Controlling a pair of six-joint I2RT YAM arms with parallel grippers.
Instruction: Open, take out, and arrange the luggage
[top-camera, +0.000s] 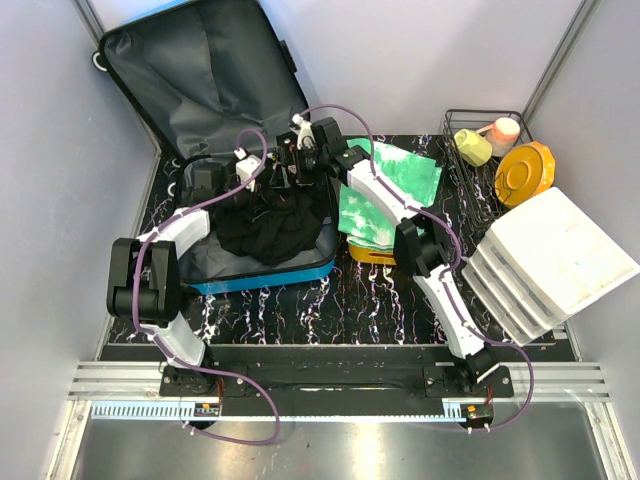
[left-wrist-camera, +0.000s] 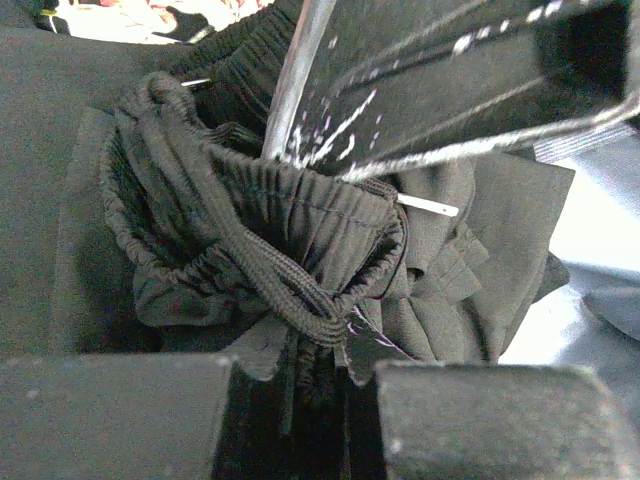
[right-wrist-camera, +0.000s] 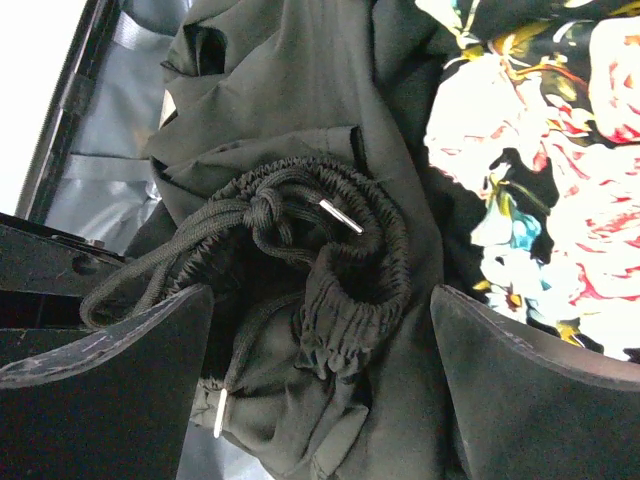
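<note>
The luggage (top-camera: 262, 272) lies open at the table's left rear, its lid against the wall, so the step in hand looks like unpacking. The left gripper (left-wrist-camera: 300, 400) pinches the cord of the black drawstring garment (left-wrist-camera: 290, 250). The right gripper (right-wrist-camera: 320, 330) hovers spread wide over its waistband. Next, 1 closing bite there seems needed, then a joint lift clear.

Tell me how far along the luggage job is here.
Done: suitcase lies open, green garment apparently out beside it. In hand: left gripper pinches the black drawstring garment inside; right gripper open over its waistband. Left: lifting that out, plus floral fabric.
</note>
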